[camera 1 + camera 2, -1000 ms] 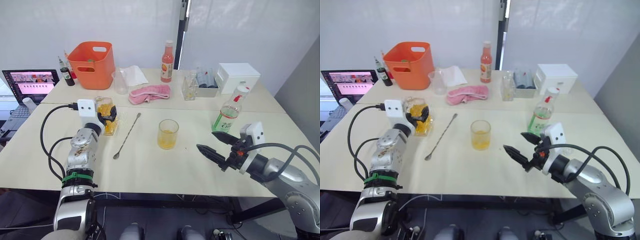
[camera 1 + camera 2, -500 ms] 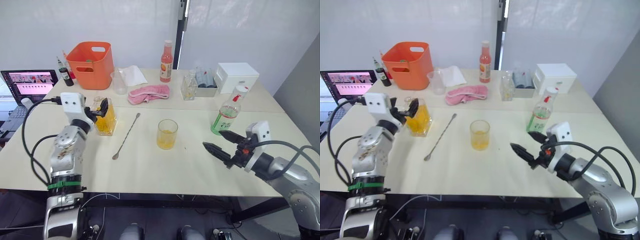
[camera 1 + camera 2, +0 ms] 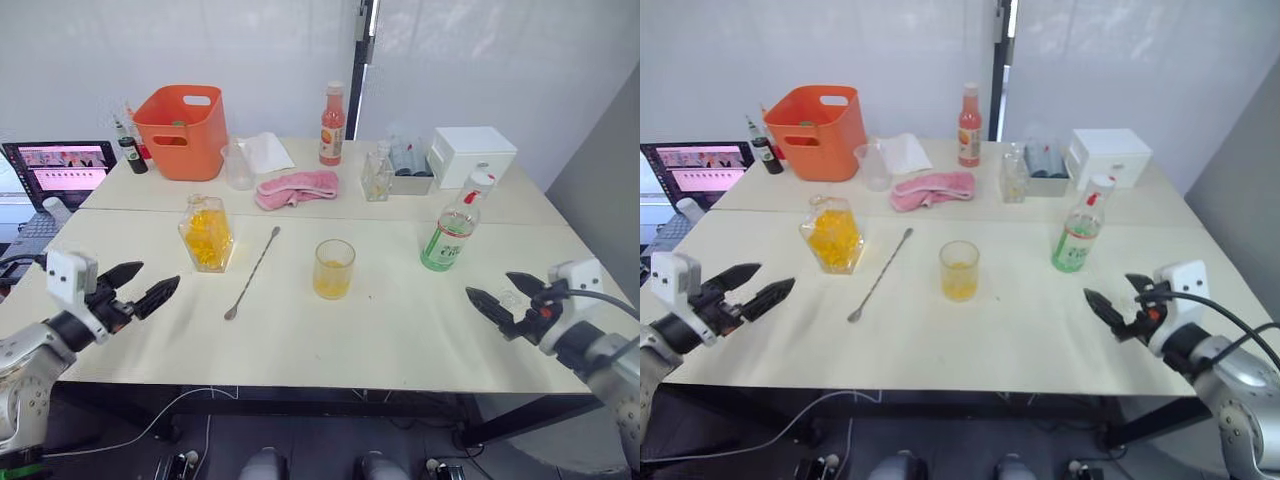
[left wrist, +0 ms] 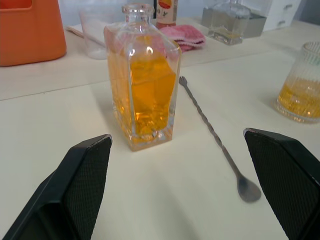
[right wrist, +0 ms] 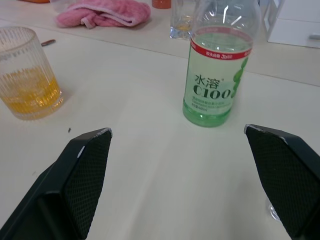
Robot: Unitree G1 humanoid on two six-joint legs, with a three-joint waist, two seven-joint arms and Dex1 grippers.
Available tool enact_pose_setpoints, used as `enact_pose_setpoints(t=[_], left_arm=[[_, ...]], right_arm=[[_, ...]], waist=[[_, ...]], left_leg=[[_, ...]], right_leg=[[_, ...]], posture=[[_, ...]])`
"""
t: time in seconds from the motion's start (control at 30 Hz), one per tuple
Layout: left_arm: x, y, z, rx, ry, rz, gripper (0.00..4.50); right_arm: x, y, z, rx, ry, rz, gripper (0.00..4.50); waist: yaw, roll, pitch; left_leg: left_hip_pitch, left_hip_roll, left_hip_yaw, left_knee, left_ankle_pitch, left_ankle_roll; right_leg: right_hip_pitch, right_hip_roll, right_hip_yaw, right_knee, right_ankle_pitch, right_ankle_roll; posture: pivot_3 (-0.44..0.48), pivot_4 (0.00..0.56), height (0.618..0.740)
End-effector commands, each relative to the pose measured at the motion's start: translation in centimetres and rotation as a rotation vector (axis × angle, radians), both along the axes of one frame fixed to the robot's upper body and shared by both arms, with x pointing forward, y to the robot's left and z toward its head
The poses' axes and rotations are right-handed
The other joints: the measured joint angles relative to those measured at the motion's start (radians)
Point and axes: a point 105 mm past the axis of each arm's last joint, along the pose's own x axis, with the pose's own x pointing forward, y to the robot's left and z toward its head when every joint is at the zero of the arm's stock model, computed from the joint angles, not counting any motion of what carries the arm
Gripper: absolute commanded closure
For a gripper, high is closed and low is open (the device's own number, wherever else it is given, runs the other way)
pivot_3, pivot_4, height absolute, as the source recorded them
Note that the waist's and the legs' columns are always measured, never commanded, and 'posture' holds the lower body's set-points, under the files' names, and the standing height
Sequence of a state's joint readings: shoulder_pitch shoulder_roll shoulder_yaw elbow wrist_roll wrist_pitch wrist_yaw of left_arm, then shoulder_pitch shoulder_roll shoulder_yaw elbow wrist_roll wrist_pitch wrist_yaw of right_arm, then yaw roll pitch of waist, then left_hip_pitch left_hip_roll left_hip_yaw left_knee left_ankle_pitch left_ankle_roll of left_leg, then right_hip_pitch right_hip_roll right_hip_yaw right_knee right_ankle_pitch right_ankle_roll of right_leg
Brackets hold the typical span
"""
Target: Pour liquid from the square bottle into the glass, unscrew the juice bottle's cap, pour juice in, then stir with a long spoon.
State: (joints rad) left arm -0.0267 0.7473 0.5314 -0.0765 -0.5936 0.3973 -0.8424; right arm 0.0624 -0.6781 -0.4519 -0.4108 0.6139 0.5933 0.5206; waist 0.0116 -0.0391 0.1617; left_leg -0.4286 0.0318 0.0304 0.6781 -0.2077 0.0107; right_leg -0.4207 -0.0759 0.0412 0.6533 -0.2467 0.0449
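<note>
Yellow-orange liquid (image 4: 150, 90) fills roughly two thirds of the square bottle (image 3: 206, 235), which stands upright on the cream table (image 3: 360, 330) with no stopper visible on its neck. With the glass (image 3: 334, 268) as the centre of the clock face in the head views and 12 o'clock pointing to the far wall, the square bottle stands at 9 o'clock, well apart from the glass. The glass stands upright and holds a shallow layer of the same yellow-orange liquid.

The long spoon (image 3: 253, 272) lies flat on the table between bottle and glass, touching neither; its bowl points toward 7 o'clock and its stem end toward 1 o'clock.

The juice bottle (image 3: 452, 232) stands upright at about 3 o'clock, well apart from the glass. Its cap (image 3: 483, 181) is seated on the neck. The juice (image 5: 212, 95) fills the bottle up to the red band at the top of the label.

Left gripper (image 3: 140, 287): at about 8 o'clock, near the table's front left edge, fingers spread wide, holding nothing, clear of the square bottle.

Right gripper (image 3: 510, 296): at about 4 o'clock, near the front right edge, fingers spread wide, holding nothing, clear of the juice bottle.

Along the far side, from 10 to 1 o'clock: an orange bin (image 3: 183, 130), a clear beaker (image 3: 240, 165), a pink cloth (image 3: 298, 188), a slim orange-red bottle (image 3: 334, 125) and a white box (image 3: 473, 154).
</note>
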Motion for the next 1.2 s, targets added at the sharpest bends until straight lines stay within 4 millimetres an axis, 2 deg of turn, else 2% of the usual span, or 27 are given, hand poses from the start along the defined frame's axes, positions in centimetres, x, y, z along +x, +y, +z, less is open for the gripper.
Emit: enact_pose_setpoints(t=[0.03,0.2,0.3,0.67,0.9,1.03,1.2], left_arm=[[-0.8,1.6,0.4,0.098,-0.076,0.003,0.03],[-1.1,3.9,-1.1,0.156,-0.060,0.048,0.03],[-1.0,5.3,-2.0,0.153,-0.031,0.089,0.03],[-1.0,5.1,-3.2,0.122,-0.005,0.046,0.03],[-1.2,1.5,-3.3,0.062,0.010,-0.100,0.03],[-1.1,-1.8,-2.6,0.028,0.003,-0.207,0.03],[-1.3,-6.7,-1.3,-0.015,-0.027,-0.350,0.03]], right_arm=[[-1.1,-1.7,1.0,-0.042,-0.066,-0.067,0.00],[-2.5,-4.1,-0.6,-0.105,0.010,-0.155,0.00],[-3.0,-5.3,-0.9,-0.120,0.019,-0.208,0.00],[-2.6,-4.7,-0.8,-0.109,-0.004,-0.197,0.00],[-0.5,-2.0,1.1,-0.054,-0.069,-0.146,0.00],[1.7,-0.3,2.6,-0.013,-0.098,-0.121,0.00],[5.7,1.0,4.9,0.044,-0.138,-0.122,0.00]], waist=[[0.001,0.001,0.000],[-0.002,0.002,-0.001],[-0.003,0.002,-0.001],[-0.003,0.002,-0.002],[-0.006,0.003,-0.002],[-0.006,0.003,-0.002],[-0.014,0.003,-0.002]], left_leg=[[0.000,0.000,0.000,0.000,0.000,0.000],[0.000,0.001,0.001,-0.003,0.000,0.000],[0.000,0.002,0.002,-0.002,0.000,0.000],[0.000,0.002,0.003,-0.002,0.000,0.000],[0.000,0.003,0.002,-0.003,0.000,0.000],[0.000,0.002,0.002,-0.003,0.000,0.000],[0.000,0.002,0.002,-0.003,0.000,0.000]], right_leg=[[0.000,0.000,0.000,0.000,0.000,0.000],[0.000,0.001,0.000,-0.004,0.000,0.000],[-0.001,0.001,0.000,-0.004,0.000,0.000],[0.000,0.000,0.000,-0.004,0.000,0.000],[-0.001,0.000,0.000,-0.004,0.000,0.000],[-0.001,0.000,0.000,-0.004,0.000,0.000],[-0.001,0.000,0.001,-0.004,0.000,0.000]], posture=[[0.000,0.150,0.715],[0.000,0.150,0.715],[0.000,0.150,0.715],[0.000,0.150,0.715],[0.000,0.150,0.715],[0.000,0.150,0.715],[0.000,0.150,0.715]])
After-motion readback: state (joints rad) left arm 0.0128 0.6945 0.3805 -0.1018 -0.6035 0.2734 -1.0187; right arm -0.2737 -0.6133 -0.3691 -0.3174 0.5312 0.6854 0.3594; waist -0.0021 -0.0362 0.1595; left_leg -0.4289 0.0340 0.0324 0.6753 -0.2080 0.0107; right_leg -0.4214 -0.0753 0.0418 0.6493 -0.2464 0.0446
